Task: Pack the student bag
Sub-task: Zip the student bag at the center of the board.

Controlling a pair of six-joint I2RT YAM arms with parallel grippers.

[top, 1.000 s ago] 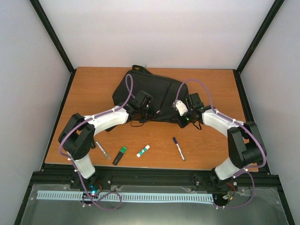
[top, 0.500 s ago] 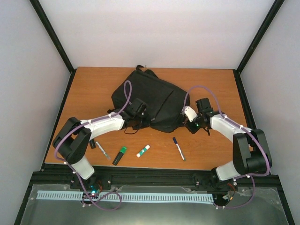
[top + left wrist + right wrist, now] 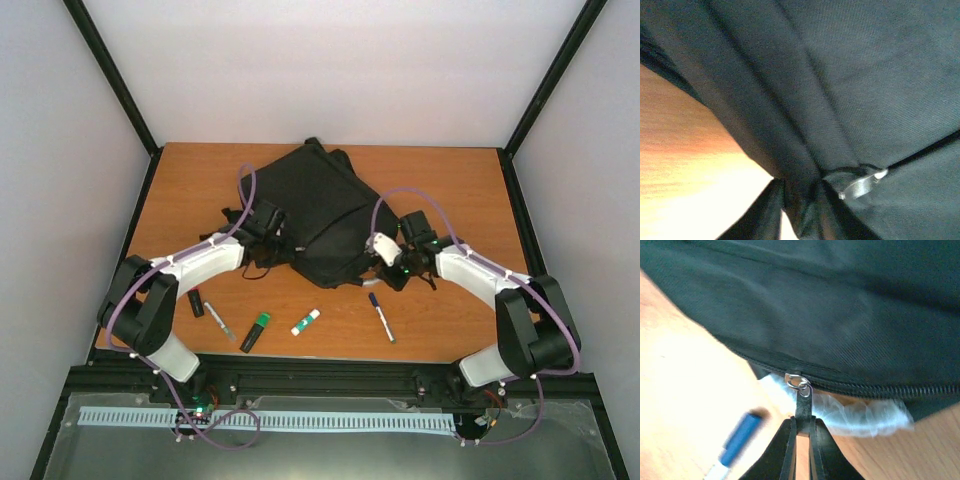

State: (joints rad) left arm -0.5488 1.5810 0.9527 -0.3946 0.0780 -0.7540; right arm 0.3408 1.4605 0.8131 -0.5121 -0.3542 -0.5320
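Observation:
The student bag (image 3: 322,205), a black fabric backpack, lies skewed in the middle of the table. At its left edge my left gripper (image 3: 276,234) is opening over a bunched fold of the bag's fabric (image 3: 799,197), with a metal zip pull (image 3: 860,184) just to the right. My right gripper (image 3: 376,258) is at the bag's near right edge. In the right wrist view it (image 3: 802,432) is shut on the black zipper pull tab (image 3: 803,407), which hangs from a silver ring (image 3: 799,382) on the closed zip.
On the near part of the wooden table (image 3: 450,190) lie a blue-capped pen (image 3: 381,316), a glue stick (image 3: 306,321), a green highlighter (image 3: 257,331), a grey pen (image 3: 216,321) and a small black object (image 3: 196,303). White crinkled plastic (image 3: 860,416) shows under the bag's edge.
The bag has turned and shifted on the table. My left gripper has pulled its fabric to the left. My right gripper, still on the zipper tab, swung right and then back left.

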